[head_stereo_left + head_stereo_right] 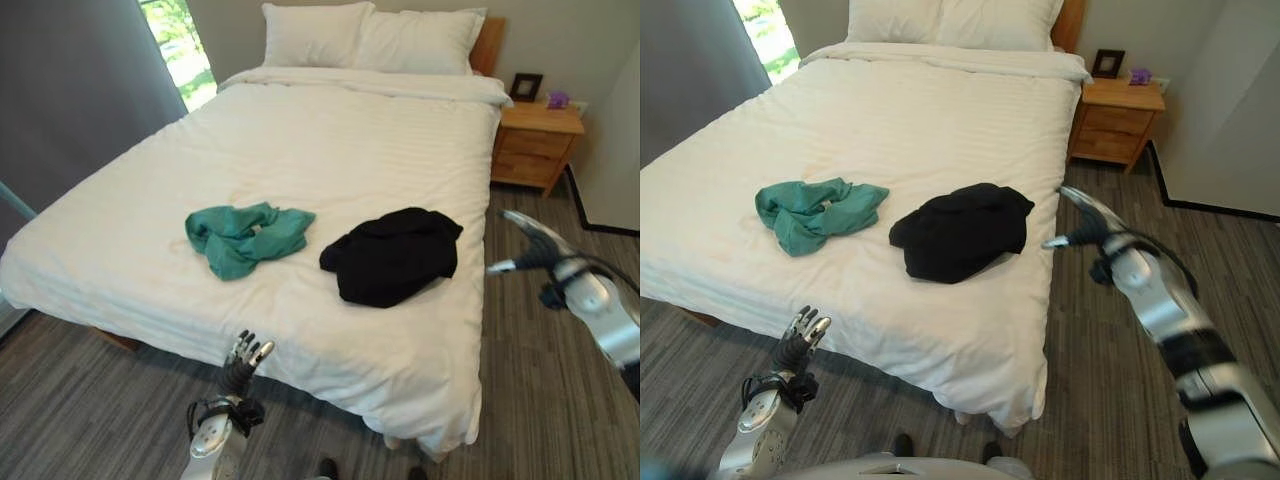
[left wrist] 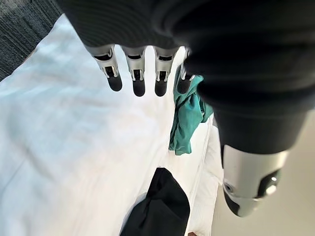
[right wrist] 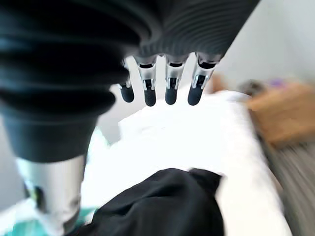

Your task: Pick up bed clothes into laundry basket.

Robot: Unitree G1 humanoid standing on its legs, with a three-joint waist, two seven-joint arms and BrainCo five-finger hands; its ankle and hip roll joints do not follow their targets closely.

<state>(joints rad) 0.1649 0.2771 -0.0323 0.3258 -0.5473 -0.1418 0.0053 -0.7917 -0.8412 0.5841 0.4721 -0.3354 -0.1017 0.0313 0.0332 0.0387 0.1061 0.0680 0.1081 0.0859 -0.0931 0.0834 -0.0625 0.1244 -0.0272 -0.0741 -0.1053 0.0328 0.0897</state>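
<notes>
Black garment (image 1: 393, 254): it lies crumpled on the bed (image 1: 300, 150), near the right edge and closest to your right hand, so take it first.
Green garment (image 1: 247, 236): it sits bunched just left of the black one, apart from it, up the bed from your left hand.
Right hand (image 1: 1080, 226): it hangs off the bed's right side, level with the black garment and holding nothing; the wrist view shows the fingers (image 3: 170, 83) straight and spread.
Left hand (image 1: 243, 362): it is low at the foot of the bed with fingers (image 2: 135, 73) straight and empty, short of both garments.
Basket: you cannot see one from here, so find it before you lift anything.
Approach: bring your right hand over the mattress edge and come down on the middle of the black heap, not on a loose sleeve.
Grip: curl fingers and thumb deep into the folds, so the cloth comes up in one bundle.
Risk: you may pinch the white cover along with the cloth; lift slowly and check that the sheet stays down.
</notes>
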